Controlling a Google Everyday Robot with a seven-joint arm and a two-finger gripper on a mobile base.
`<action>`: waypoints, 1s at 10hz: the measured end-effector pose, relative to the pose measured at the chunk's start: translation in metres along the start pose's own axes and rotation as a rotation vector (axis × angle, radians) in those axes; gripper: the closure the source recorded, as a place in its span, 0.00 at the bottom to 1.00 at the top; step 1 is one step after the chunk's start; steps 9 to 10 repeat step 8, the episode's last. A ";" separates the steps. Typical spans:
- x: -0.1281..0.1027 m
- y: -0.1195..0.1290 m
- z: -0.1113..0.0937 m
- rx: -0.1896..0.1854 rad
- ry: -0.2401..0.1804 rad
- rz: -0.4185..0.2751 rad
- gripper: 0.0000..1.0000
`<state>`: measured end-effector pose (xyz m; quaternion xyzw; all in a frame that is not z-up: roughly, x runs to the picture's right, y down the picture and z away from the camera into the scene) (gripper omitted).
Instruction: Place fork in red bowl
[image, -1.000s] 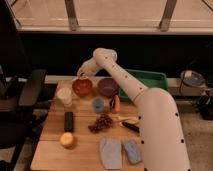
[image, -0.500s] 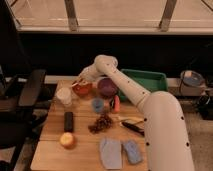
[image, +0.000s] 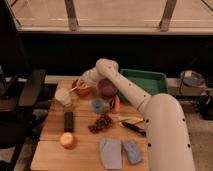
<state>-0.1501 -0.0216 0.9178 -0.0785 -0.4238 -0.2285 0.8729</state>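
The red bowl (image: 82, 90) sits at the back left of the wooden table, next to a purple bowl (image: 106, 86). My gripper (image: 82, 83) hangs right over the red bowl, at its rim. It has opened and let go of the fork (image: 75, 89), a thin pale sliver that slants down and to the left from the gripper across the bowl's left edge. The arm reaches in from the lower right and hides part of the table behind it.
A white cup (image: 63, 96) stands just left of the red bowl. A green tray (image: 146, 82) is at the back right. A blue cup (image: 98, 104), grapes (image: 101, 122), a black block (image: 68, 121), an orange fruit (image: 66, 140), a black-handled utensil (image: 132, 126) and cloths (image: 111, 151) lie nearer. A black chair (image: 25, 92) stands left.
The gripper has come down with the fork from above the table's back edge to the red bowl. It has hardly moved in the last half second.
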 end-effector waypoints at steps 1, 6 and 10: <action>0.000 0.000 0.000 0.006 -0.003 0.000 0.20; 0.004 -0.013 -0.024 0.057 0.029 -0.017 0.20; 0.005 -0.021 -0.043 0.080 0.051 -0.024 0.20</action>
